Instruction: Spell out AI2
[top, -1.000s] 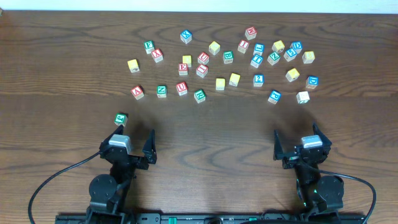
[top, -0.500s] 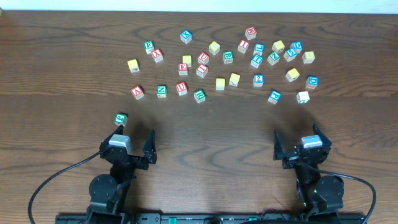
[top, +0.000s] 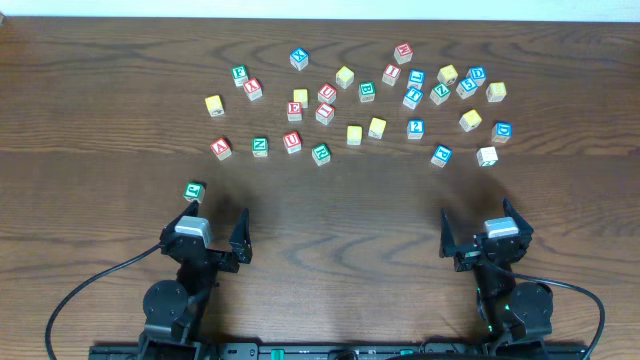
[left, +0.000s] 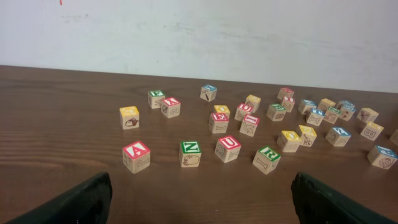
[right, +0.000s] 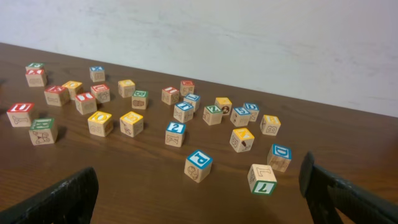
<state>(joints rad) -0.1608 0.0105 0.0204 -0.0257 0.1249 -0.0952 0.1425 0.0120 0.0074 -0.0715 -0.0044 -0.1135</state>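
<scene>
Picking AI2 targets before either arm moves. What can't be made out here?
- Overhead: letters in the right cluster are too small to read.
- Left wrist: far cubes at right are small and blurred; an edge cube is cut by the right border.
- Left wrist: the green cube by the left gripper lies below the frame; only overhead shows it, its letter too small.

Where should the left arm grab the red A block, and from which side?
Probably from above, pinching two opposite side faces of the red A block. It sits flat, letter up, turned slightly askew, so match that angle; the green N block stands clear.
</scene>
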